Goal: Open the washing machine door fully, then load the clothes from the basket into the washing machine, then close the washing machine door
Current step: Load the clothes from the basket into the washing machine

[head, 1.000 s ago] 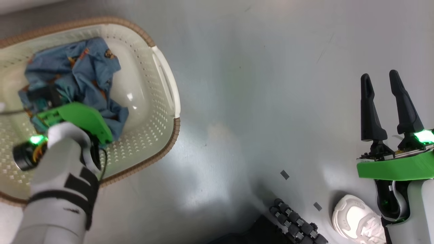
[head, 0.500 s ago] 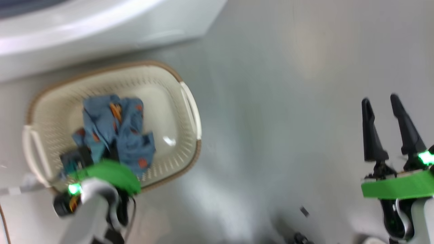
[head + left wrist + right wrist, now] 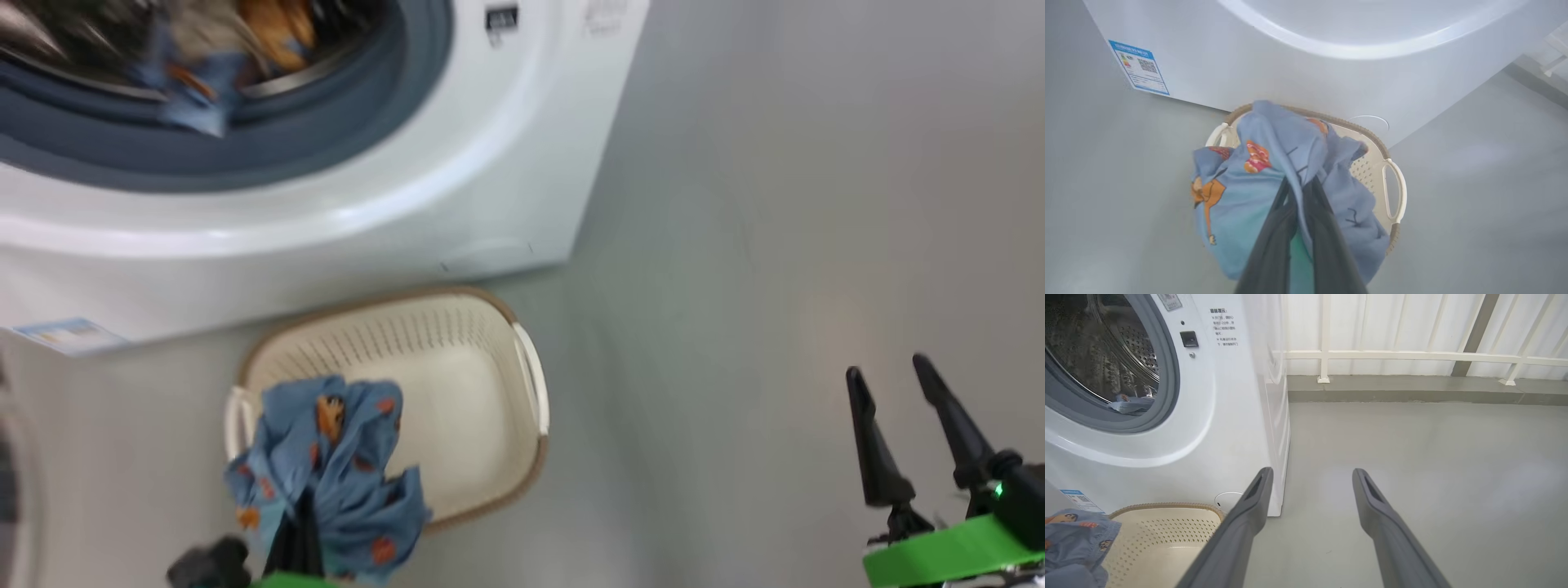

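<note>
Camera has swung up; light blue orange-printed garment (image 3: 343, 457) hangs lifted over the cream perforated basket (image 3: 457, 327), lower left — left claw (image 3: 1298, 185) pinched shut on it; right claw (image 3: 886, 367) wide, empty. Loading step: next, carry into big white washing machine (image 3: 506, 163) — steel drum (image 3: 1098, 343), upper left.

Left claw (image 3: 1297, 185) clamped shut, right claw (image 3: 887, 369) spread wide.
The left claw's two dark fingers are pressed together, and a bunch of the clothes (image 3: 1237, 196) is pinched between them and draped around their tips. The right claw is held at the lower right of the head view, its long fingers pointed up and set well apart, above a green wrist plate (image 3: 947, 557).
</note>
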### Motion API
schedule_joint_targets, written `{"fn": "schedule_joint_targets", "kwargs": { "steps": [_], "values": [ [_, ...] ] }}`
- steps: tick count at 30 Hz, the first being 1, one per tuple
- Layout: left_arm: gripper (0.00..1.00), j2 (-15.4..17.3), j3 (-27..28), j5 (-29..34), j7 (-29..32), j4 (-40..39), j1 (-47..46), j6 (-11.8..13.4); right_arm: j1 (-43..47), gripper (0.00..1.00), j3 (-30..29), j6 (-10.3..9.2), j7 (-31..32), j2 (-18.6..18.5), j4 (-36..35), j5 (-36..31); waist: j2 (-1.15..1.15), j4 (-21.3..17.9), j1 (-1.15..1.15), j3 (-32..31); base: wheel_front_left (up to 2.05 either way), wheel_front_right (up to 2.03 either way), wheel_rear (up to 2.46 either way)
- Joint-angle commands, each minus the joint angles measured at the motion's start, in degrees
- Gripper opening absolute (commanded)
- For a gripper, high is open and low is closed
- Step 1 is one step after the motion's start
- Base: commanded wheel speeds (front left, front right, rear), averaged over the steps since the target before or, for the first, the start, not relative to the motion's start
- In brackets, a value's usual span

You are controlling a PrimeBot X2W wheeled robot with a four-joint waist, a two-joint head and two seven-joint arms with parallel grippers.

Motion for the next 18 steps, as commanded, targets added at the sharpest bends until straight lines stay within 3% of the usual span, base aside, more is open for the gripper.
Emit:
{"fn": "schedule_joint_targets", "kwargs": {
  "steps": [1,11,18],
  "values": [
    [0.00,0.42,2.56,1.58,-0.77,-4.60,3.12,0.84,1.52,1.00,1.35,0.09,-0.28,-0.81,-1.26,-1.07,0.00,5.62,0.00,-11.20,0.00,0.00,0.00],
    [0.00,0.42,6.50,7.67,-0.77,-21.33,15.74,1.14,5.52,1.00,2.18,0.09,-0.28,-1.02,-1.87,-4.71,0.00,7.43,0.00,-18.23,0.00,0.00,0.00],
    [0.00,0.41,6.54,11.32,-0.77,-28.72,22.51,0.94,7.79,1.00,2.27,0.09,-0.28,-0.80,-2.21,-6.84,0.00,7.76,0.00,-21.30,0.00,0.00,0.00]
  ]
}}
